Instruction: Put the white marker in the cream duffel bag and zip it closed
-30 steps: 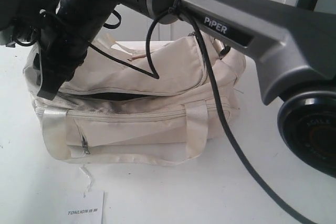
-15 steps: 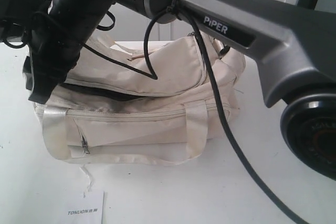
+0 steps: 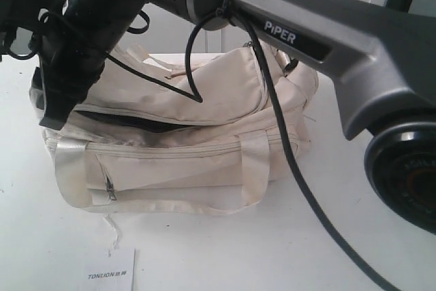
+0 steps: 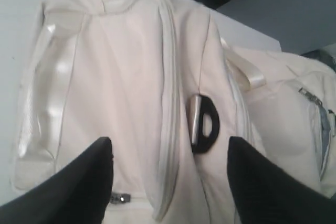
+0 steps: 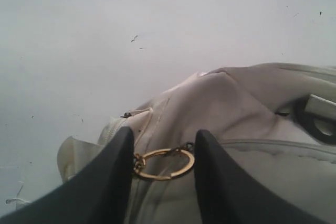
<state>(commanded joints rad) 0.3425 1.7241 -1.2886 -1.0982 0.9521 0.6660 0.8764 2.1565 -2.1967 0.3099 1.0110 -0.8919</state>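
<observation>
Closely, our right fingers (image 5: 107,182) stand narrow with a gold ring (image 5: 167,151) spanning the gap and touching both, so the right gripper (image 5: 164,136) pinches that ring at one end of the cream duffel bag (image 3: 170,161); our left fingers (image 4: 79,182) stand wide apart, the left gripper (image 4: 168,142) holding nothing over the bag's fabric near a black end ring (image 4: 209,124). Outward, the bag sits on the white table (image 3: 225,250) with a dark gap (image 3: 129,122) under its top flap and a TONLION card (image 3: 112,272) in front; where the white marker lies we cannot tell.
</observation>
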